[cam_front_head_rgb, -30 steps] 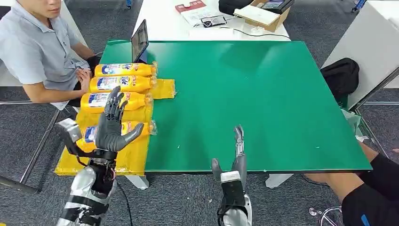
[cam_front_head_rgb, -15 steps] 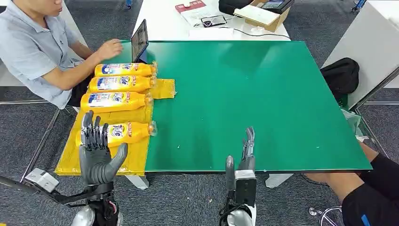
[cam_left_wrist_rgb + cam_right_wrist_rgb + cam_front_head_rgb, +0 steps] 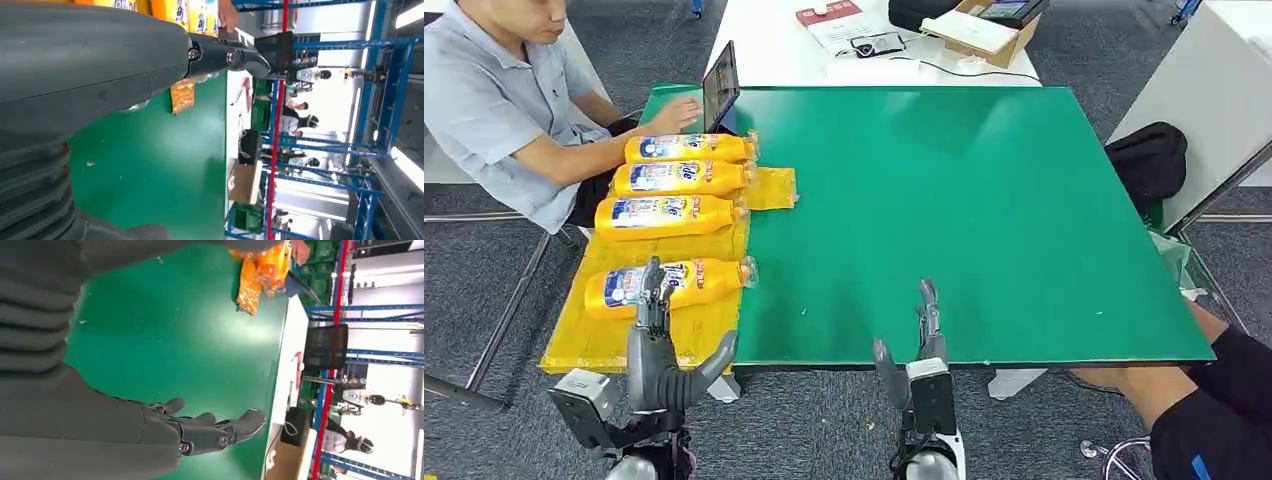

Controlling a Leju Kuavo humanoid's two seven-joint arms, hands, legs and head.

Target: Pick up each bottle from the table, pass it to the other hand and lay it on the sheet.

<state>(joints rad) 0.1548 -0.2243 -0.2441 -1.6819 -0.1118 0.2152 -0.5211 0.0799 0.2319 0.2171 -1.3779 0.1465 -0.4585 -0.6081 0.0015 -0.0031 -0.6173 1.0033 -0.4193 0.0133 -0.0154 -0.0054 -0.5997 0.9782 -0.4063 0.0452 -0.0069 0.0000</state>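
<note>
With four bottles (image 3: 671, 282) lying side by side on the yellow sheet (image 3: 594, 340) at the green table's (image 3: 984, 220) left edge, you can judge the task complete or nearly so. Your left hand (image 3: 664, 355) and right hand (image 3: 921, 345) hold nothing, fingers extended and apart.

Both hands raised, palms empty.
Left hand (image 3: 662, 352) upright with fingers extended and thumb spread (dark fingertip (image 3: 245, 55) seen from its wrist); right hand (image 3: 916, 352) upright, edge-on, fingers (image 3: 220, 427) straight and together, holding nothing.
</note>
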